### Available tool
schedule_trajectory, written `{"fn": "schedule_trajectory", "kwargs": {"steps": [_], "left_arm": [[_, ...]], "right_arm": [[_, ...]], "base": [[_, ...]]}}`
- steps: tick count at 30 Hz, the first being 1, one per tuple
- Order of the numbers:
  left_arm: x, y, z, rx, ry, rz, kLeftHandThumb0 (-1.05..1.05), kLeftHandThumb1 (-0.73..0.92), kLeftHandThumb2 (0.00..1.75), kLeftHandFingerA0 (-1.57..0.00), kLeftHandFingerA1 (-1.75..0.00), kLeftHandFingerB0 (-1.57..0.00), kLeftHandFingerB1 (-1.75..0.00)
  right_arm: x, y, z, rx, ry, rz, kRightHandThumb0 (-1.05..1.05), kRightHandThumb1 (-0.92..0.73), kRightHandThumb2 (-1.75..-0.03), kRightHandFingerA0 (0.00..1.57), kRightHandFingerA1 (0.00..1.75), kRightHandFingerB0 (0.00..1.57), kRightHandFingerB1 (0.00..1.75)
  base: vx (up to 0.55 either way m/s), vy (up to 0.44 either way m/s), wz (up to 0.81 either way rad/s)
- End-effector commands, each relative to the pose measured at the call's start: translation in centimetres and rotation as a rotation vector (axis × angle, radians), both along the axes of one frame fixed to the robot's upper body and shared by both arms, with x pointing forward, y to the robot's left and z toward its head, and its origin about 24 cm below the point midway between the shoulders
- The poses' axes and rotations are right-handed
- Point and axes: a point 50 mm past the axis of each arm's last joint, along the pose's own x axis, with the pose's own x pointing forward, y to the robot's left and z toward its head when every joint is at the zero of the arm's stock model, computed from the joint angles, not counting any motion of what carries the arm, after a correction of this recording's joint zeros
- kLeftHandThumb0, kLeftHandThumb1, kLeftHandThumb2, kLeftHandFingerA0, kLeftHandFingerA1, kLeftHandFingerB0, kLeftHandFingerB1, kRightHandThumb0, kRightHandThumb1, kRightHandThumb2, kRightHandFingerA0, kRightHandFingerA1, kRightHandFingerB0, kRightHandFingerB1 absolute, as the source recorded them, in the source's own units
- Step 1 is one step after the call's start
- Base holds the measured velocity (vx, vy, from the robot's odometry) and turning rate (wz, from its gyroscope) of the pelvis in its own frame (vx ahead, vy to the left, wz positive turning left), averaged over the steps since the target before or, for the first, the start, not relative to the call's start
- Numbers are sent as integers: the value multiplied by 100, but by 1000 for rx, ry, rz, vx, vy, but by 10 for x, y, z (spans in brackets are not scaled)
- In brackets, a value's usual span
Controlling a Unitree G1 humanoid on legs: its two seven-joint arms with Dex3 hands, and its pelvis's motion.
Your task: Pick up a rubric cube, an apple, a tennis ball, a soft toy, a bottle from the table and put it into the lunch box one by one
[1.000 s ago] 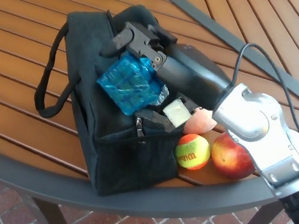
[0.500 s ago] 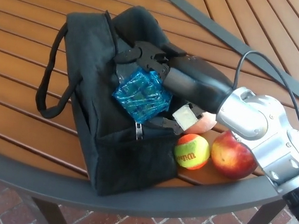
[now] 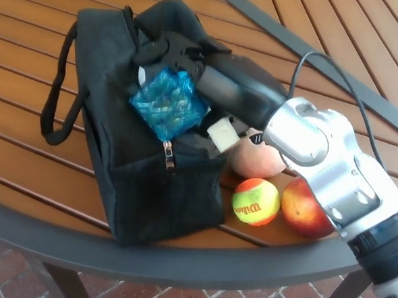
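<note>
The right hand (image 3: 170,53) gripped the blue-wrapped cube (image 3: 168,103) over the open top of the black lunch box (image 3: 142,199), left of centre. The tennis ball (image 3: 255,201) and apple (image 3: 306,208) lay lower right on the table (image 3: 31,17).

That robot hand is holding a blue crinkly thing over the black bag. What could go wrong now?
The right robot hand holds the blue packet above the black bag, whose opening looks narrow, so the packet might snag on the edge or slide off outside. The forearm also passes close over the tennis ball, apple and pink toy near the table's edge; pulling back could nudge one off.
</note>
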Motion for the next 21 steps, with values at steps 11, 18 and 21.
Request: {"fn": "schedule_trajectory", "kwargs": {"steps": [11, 18, 21], "left_arm": [[-5, 6, 3, 24, -21, -18, 22, 50, 124, -111, -118, -101, -107], [-5, 6, 3, 23, -28, -18, 19, 40, 141, -106, -136, -98, -116], [-4, 6, 3, 21, -31, -13, 18, 40, 132, -96, -140, -94, -118]], "right_arm": [[13, -9, 19, -271, -155, -282, -19, -60, -91, 0, 0, 8, 43], [9, -4, 17, -324, -108, -393, -29, -62, -75, 0, 0, 9, 13], [9, 1, 17, -364, -64, -437, -36, -64, -63, 0, 0, 0, 28]], "base": [[0, 0, 0], [0, 0, 0], [0, 0, 0]]}}
